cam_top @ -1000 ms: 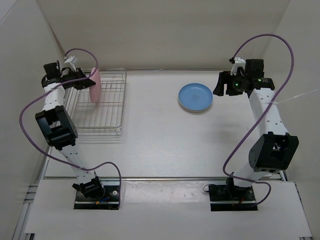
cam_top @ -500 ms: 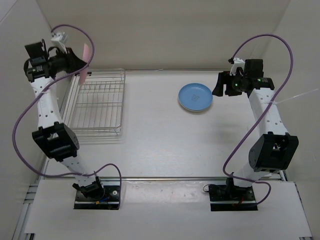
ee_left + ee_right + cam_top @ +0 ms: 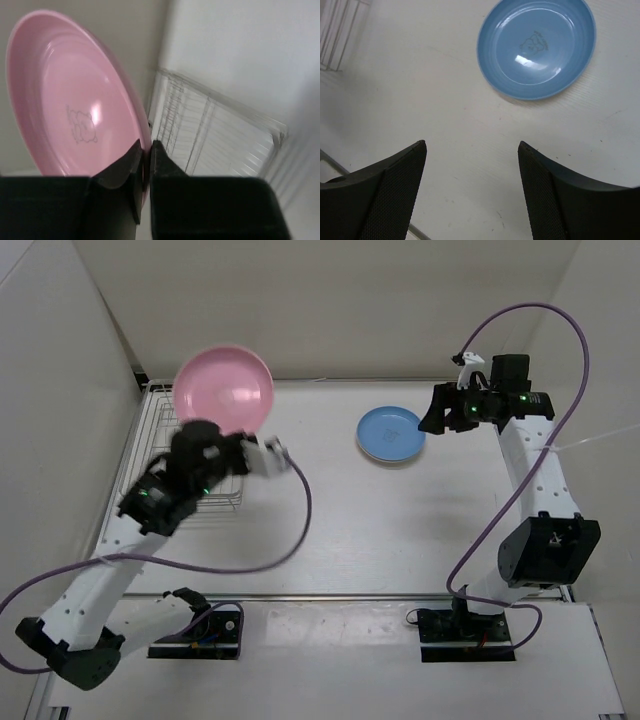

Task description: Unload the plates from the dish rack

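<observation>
My left gripper [image 3: 214, 430] is shut on the rim of the pink plate [image 3: 223, 388] and holds it tilted, high above the dish rack [image 3: 155, 425]. The left wrist view shows the plate [image 3: 75, 105] pinched between the jaws of that gripper [image 3: 145, 150], with the silver wire rack [image 3: 215, 135] below. The blue plate [image 3: 391, 433] lies flat on the table at the back right. My right gripper [image 3: 432, 415] is open and empty beside it. In the right wrist view the blue plate [image 3: 537, 45] lies ahead of the open gripper [image 3: 472, 145].
White walls close in the table on the left, back and right. The left arm and its purple cable hang over the rack's right side. A corner of the rack [image 3: 337, 30] shows at the far left of the right wrist view.
My left arm has swung the pink plate up and to the right, out of the rack, turning its face toward the camera. The right arm has barely moved.
</observation>
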Controlling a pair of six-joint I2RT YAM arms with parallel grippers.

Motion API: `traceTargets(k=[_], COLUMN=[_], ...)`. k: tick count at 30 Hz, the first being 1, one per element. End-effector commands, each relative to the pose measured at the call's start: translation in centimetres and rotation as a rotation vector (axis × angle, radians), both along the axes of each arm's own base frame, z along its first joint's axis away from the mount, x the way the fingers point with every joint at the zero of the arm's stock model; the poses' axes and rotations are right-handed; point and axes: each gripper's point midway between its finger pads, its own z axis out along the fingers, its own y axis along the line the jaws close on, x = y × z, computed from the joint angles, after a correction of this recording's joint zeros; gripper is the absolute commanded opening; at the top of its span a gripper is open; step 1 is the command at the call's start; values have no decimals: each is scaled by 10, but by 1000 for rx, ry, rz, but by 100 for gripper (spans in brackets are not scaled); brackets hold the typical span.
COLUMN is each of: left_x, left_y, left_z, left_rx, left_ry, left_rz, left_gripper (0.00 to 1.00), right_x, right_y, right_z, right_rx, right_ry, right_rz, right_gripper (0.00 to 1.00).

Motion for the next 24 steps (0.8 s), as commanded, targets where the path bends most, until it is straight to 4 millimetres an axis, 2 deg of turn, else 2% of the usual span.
traceTargets(k=[1,2,3,5,6,7,8,9,10,14,16,18,19,20,22,23,24], left_x=[1,-5,-7,-8,-9,-10,-12,-13,-13,-21,-27,-31,-34,-36,-37,-41,-39], left_y=[55,53,43,32,11,4,-16,-27,-39,-91,-119,-136,-151,-159,-177,-186,-193], left_z=[-57,-43,-46,-46,-46,-34,-33,-29,-28,-27,-32,-35,-46,-38,-46,-41,-39], left_rx=[763,856,885,949,964,942,936,929,910,858,850,829,815,788,784,768,740], left_ry=[-165,-273,-303,-323,-337,-354,-360,-377,-388,-465,-492,-480,-453,-453,-442,-456,-458], left_rz=[99,27,-27,-68,-115,-100,-132,-145,-160,-265,-332,-358,-382,-383,-403,-413,-412], left_gripper=[11,11,11,11,11,11,11,11,11,11,11,11,11,11,11,11,11], right_x=[-29,-35,-44,-50,-62,-68,-78,-83,-86,-113,-117,-121,-122,-125,-123,-123,-120], right_y=[22,28,37,41,49,53,59,62,61,81,83,81,80,79,75,74,73], right_z=[57,61,70,78,89,94,103,112,116,138,145,149,150,155,145,145,135], right_rx=[51,46,39,-22,-33,-31,-33,-30,-30,-2,1,-4,-10,-8,-39,-50,-65], right_ry=[-161,-171,-202,-257,-300,-319,-355,-381,-394,-479,-507,-536,-545,-577,-589,-601,-584], right_rz=[157,181,205,216,244,258,285,295,294,393,401,404,397,395,389,377,373], right_gripper=[76,76,76,76,76,76,76,76,76,76,75,75,75,75,75,76,76])
